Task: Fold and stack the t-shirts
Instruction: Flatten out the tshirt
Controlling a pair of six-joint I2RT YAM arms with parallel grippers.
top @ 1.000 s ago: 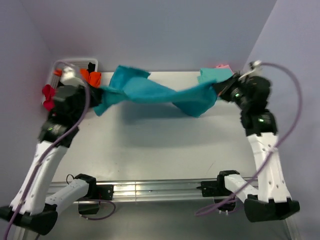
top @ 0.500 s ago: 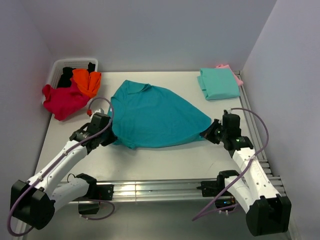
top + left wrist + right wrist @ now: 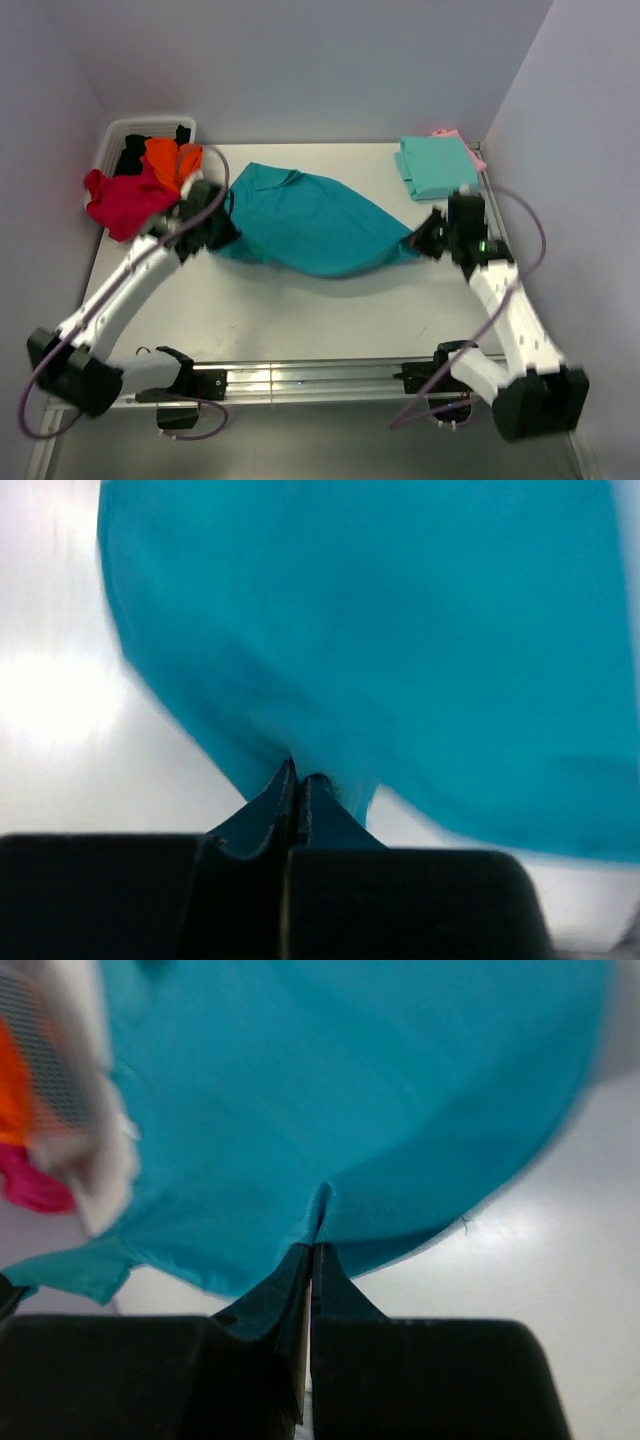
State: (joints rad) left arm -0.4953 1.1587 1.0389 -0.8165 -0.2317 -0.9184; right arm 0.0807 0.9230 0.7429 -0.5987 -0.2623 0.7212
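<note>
The deep teal-blue t-shirt hangs stretched between my two grippers over the middle of the table. My left gripper is shut on its left edge, seen close in the left wrist view. My right gripper is shut on its right edge, seen in the right wrist view. The shirt fills both wrist views. A folded mint-green t-shirt lies at the back right on a pink one. Crimson, orange and black shirts spill from the basket.
The white slotted basket stands at the back left corner. The metal rail with both arm bases runs along the table's near edge. Walls close in at the back and on both sides.
Both grippers have moved down and lowered the teal-blue shirt with them; a second ago the shirt hung twisted near the back of the table.
</note>
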